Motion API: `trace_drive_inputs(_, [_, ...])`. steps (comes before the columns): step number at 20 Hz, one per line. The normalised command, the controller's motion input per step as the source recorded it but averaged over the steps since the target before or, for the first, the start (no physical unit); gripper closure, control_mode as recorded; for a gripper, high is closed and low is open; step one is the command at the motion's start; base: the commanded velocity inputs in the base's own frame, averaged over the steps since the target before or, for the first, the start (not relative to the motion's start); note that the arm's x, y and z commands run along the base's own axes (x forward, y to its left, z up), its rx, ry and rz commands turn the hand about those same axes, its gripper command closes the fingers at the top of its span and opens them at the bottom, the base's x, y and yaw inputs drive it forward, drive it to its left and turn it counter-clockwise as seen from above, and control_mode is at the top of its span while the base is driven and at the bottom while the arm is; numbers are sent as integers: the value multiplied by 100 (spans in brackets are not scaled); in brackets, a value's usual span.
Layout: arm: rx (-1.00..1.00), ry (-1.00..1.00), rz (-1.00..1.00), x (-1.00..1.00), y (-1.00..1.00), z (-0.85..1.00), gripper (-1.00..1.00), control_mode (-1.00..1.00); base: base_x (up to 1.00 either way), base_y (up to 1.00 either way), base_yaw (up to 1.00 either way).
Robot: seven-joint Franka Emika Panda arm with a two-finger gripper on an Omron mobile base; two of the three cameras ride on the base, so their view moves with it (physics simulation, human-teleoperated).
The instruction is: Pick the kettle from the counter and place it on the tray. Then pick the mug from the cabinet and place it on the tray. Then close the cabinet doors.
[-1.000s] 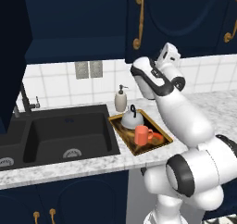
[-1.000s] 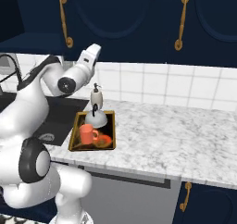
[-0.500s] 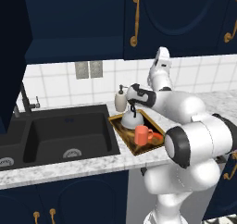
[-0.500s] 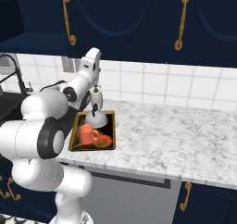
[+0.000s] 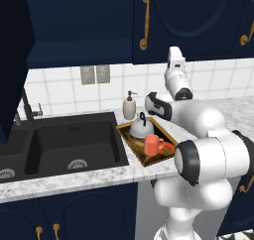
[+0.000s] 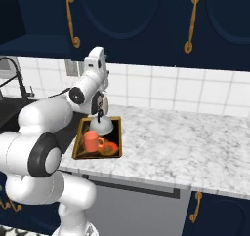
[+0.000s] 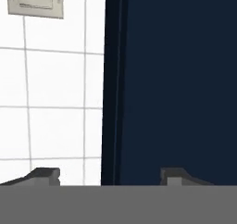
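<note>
The flat rectangular tray with the golden-brown rim (image 5: 130, 136) (image 6: 117, 135) sits on the white-grey speckled marble counter (image 5: 74, 177) (image 6: 185, 147), just right of the black double sink (image 5: 69, 145). Both task items are already on it: the small squat silver-grey kettle with the black arched handle (image 5: 141, 127) (image 6: 100, 125) at the back end, and the little orange-red mug with a loop handle (image 5: 153, 144) (image 6: 92, 141) just in front of it, close but seemingly not touching. A cream pump-top soap bottle (image 5: 129, 106) stands on the counter right behind the tray. The two-finger gripper (image 7: 110, 176) is raised above the tray near the tiled wall, with its two dark fingertips (image 7: 45, 174) spread well apart and nothing between them, pointing at the edge of a dark navy cabinet door (image 7: 176, 79) beside white tiles and a grey outlet plate (image 7: 34, 1). The tall navy doors with long brass handles (image 5: 145, 20) (image 6: 73, 18) hang above.
</note>
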Motion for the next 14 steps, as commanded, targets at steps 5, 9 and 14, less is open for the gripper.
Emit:
trace_drive_inputs(5, [-9, 36, 0, -21, 7, 36, -100, -100, 0, 0, 0])
trace_drive_inputs(9, [-1, 16, 0, -70, 0, 31, -100, -100, 0, 0, 0])
trace_drive_inputs(14, [0, 16, 0, -78, 1, 29, -100, -100, 0, 0, 0])
